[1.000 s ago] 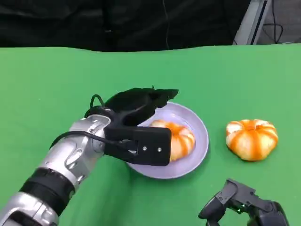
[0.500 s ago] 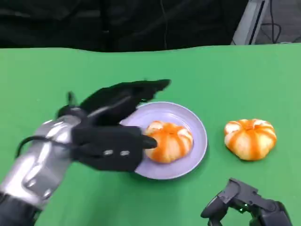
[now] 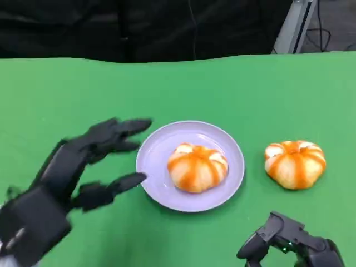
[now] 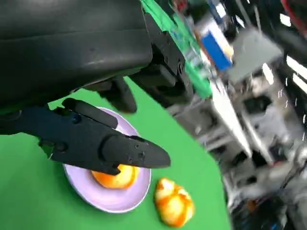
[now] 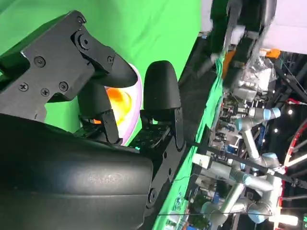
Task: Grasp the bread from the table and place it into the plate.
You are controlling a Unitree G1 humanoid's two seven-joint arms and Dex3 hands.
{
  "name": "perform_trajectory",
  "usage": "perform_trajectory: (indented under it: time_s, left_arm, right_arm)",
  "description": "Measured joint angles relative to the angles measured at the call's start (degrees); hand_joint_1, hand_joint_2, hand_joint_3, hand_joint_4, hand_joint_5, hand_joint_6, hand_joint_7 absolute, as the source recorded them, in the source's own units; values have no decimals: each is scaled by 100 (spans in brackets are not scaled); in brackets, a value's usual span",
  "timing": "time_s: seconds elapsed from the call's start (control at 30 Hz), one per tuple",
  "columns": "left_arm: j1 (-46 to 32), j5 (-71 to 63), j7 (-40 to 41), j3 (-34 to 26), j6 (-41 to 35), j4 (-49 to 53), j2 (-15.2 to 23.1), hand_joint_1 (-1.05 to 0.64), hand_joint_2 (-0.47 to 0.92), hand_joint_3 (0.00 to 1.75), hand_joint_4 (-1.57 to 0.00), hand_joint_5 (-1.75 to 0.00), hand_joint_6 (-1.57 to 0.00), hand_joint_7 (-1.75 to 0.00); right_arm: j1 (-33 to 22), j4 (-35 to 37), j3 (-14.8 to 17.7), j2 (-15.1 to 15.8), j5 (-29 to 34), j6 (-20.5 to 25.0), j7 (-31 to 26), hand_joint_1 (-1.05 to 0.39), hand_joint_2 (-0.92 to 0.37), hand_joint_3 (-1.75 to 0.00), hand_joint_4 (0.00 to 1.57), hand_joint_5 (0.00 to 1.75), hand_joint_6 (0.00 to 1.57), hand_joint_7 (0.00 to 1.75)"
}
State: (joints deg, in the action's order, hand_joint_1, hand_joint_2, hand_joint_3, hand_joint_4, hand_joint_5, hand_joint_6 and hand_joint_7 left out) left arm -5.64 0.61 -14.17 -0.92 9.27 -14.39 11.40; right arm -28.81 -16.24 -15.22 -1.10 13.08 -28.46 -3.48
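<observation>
Now the round orange-and-white striped bread bun [image 3: 197, 167] sits in the middle of the pale lilac round plate [image 3: 156, 161] on the green table [image 3: 222, 89]. The left hand [image 3: 78, 169] hovers just beside the plate's left rim, fingers spread apart and holding nothing. A second striped bun [image 3: 295, 164] lies to the plate's right. The right hand [image 3: 289, 245] rests low near the table edge, fingers curled in, nothing in them.
</observation>
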Motion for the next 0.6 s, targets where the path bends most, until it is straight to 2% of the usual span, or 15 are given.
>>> perform_trajectory:
  time_s: [0.03,0.07,0.1,0.17,0.27,0.37,0.47,0.6]
  left_arm:
    - [-164,82,75,-81,60,-59,-92,-10,90,27,-65,-128,-56,-118]
    - [-296,170,130,-141,86,-111,-169,-6,81,51,-69,-141,-60,-125]
    - [-422,258,179,-190,115,-165,-239,-4,73,69,-71,-146,-62,-127]
    - [-724,443,215,-231,254,-276,-406,-2,66,86,-72,-151,-64,-130]
    - [-1087,608,236,-297,303,-376,-559,5,69,98,-75,-161,-70,-138]
    - [-1429,877,234,-333,303,-449,-693,8,67,106,-78,-165,-73,-148]
    - [-1575,940,231,-352,320,-449,-724,4,66,99,-78,-173,-71,-158]
    - [-1622,873,218,-346,551,-421,-707,2,60,99,-80,-175,-72,-165]
  right_arm:
    - [3,-4,-4,-2,0,0,0,-10,-37,-127,70,160,77,133]
    - [3,-8,-8,-2,1,0,-1,-10,-37,-127,70,160,76,133]
    - [4,-11,-10,0,0,3,0,-11,-37,-127,70,160,76,133]
    - [-14,-32,-13,-1,-4,9,1,-11,-38,-126,69,160,76,133]
    - [-16,-47,-1,4,-12,28,7,-12,-38,-125,69,160,76,132]
    - [-14,-51,42,32,-33,29,21,-12,-38,-124,69,159,76,132]
    - [-3,-72,77,74,-114,50,51,-13,-39,-124,69,159,76,131]
    - [-14,-94,137,130,-206,78,96,-12,-38,-123,69,158,76,131]
